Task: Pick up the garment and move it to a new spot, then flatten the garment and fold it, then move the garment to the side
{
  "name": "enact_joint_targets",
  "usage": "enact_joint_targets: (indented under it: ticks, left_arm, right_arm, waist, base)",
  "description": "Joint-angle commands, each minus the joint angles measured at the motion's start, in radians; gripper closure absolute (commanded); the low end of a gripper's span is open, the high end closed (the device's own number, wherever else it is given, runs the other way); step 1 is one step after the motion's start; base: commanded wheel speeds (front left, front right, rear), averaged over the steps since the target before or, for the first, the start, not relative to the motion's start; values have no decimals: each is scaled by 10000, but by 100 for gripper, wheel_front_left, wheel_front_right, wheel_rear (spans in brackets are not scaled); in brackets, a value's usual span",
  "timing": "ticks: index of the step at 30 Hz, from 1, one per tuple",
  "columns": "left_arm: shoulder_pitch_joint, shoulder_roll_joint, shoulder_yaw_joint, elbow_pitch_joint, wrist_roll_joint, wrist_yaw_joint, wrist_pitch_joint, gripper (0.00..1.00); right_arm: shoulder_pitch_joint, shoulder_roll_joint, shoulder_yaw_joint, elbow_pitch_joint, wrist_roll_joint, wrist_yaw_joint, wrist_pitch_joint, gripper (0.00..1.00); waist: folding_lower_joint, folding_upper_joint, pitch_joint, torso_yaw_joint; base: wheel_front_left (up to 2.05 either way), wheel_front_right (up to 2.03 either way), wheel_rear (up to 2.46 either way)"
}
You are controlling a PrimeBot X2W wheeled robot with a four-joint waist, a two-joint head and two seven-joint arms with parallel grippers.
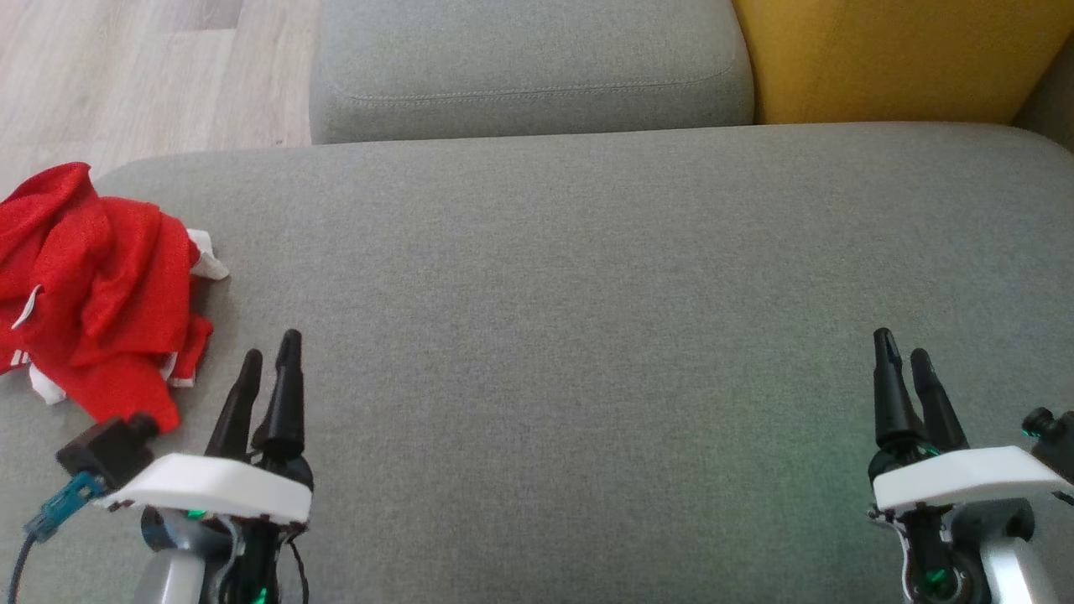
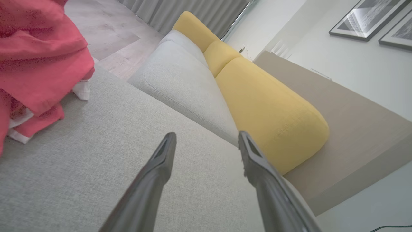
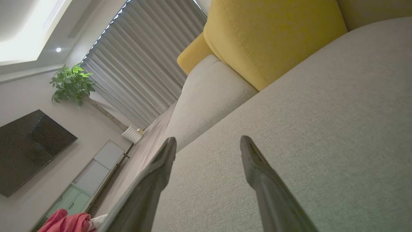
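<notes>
Reaching for the crumpled red fabric garment with white trim (image 1: pixel 92 285) is the step I have in hand, and none of it is done yet. The heap lies at the left edge of the broad grey fabric sofa seat (image 1: pixel 587 335), near where the cushion rounds off toward the pale wooden floor (image 1: pixel 126 75). My left pincer (image 1: pixel 270 346) hovers just beside the heap, fingers apart and holding nothing. My right pincer (image 1: pixel 900 344) hangs well apart from it over the right of the seat, fingers likewise spread and empty. I judge the left arm to be the one for the pick. To do it well, I would swing it left until the heap sits between the fingers in the left wrist view. I would then come down on a high ridge of bunched cloth rather than the loose white trim, and close on several layers so the whole bundle lifts together. Thin cloth like this may slip out of a shallow pinch, so I would bite deep. The middle of the seat looks to me the natural new spot, within reach of both pincers for the flattening.
</notes>
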Motion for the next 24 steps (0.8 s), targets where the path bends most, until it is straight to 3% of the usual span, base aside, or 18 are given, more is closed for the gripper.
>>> enact_joint_targets:
  ticks: [1, 24]
  left_arm:
    - [-450, 239, 68, -419, 446, 50, -146, 0]
    - [-188, 891, -986, -178, 3306, 946, -819, 0]
  right_arm:
    - [-245, -140, 173, -407, -396, -5, -107, 0]
    - [-12, -2, 302, -299, -3735, -7, -435, 0]
  waist:
    - [0, -1, -2, 9]
    - [0, -1, -71, 124]
  base:
    - [0, 0, 0]
    - [0, 0, 0]
